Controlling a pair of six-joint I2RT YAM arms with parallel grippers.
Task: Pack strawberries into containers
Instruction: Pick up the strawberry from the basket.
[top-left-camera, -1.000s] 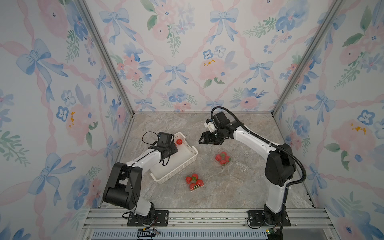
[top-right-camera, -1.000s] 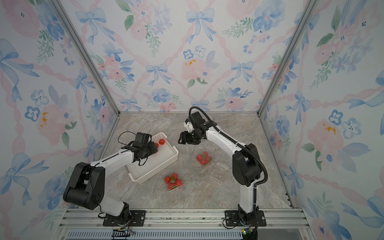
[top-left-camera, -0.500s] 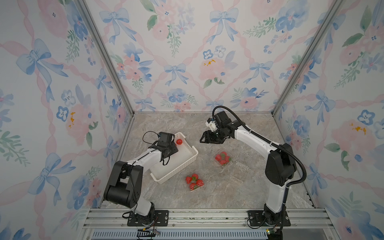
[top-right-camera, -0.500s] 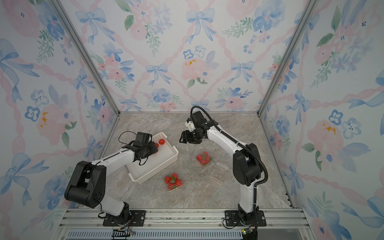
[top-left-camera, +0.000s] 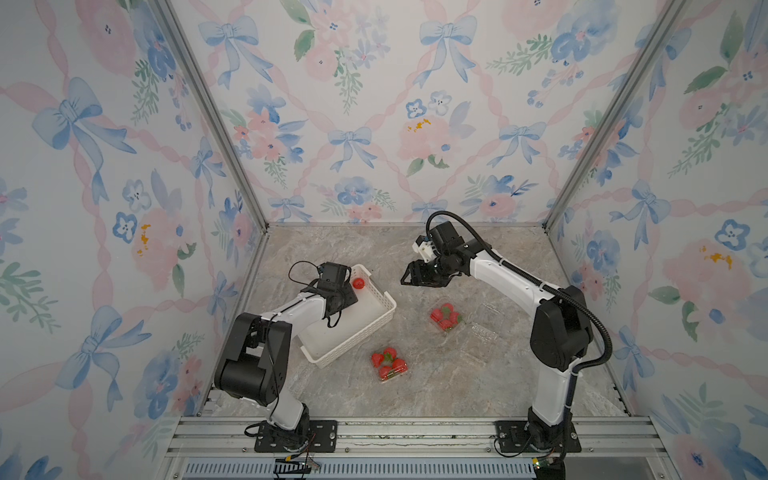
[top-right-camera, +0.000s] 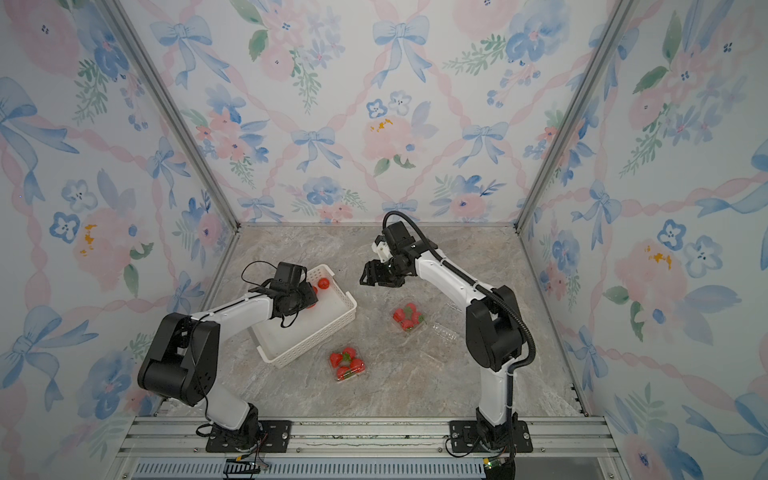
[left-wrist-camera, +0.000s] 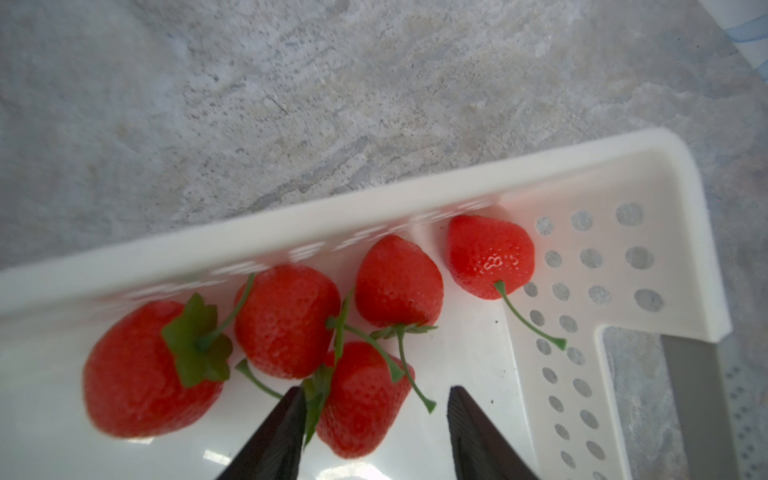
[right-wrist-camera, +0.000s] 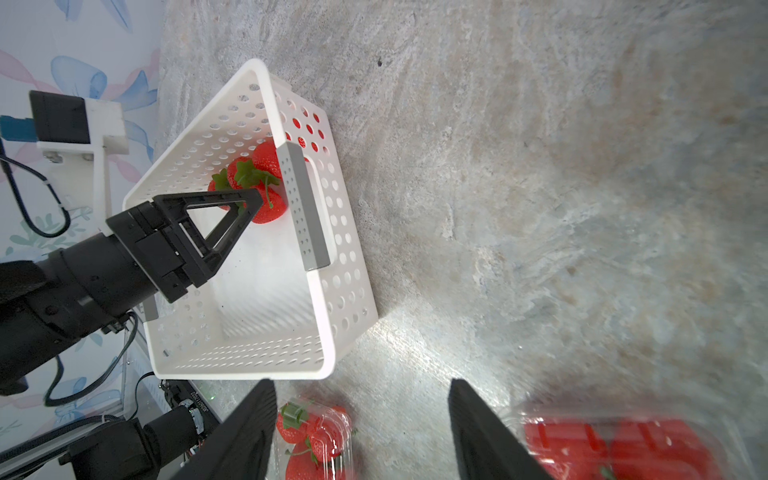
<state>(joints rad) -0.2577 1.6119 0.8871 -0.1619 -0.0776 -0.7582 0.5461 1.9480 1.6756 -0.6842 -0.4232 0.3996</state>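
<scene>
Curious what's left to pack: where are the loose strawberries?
Five loose strawberries lie bunched in the far corner of the white basket, on the robot's left side, right at the open left gripper in the left wrist view.

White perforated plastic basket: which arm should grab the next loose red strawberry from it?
Left: the left hand is inside the white perforated plastic basket, jaws open around a red strawberry; the right hand hangs open outside it.
</scene>
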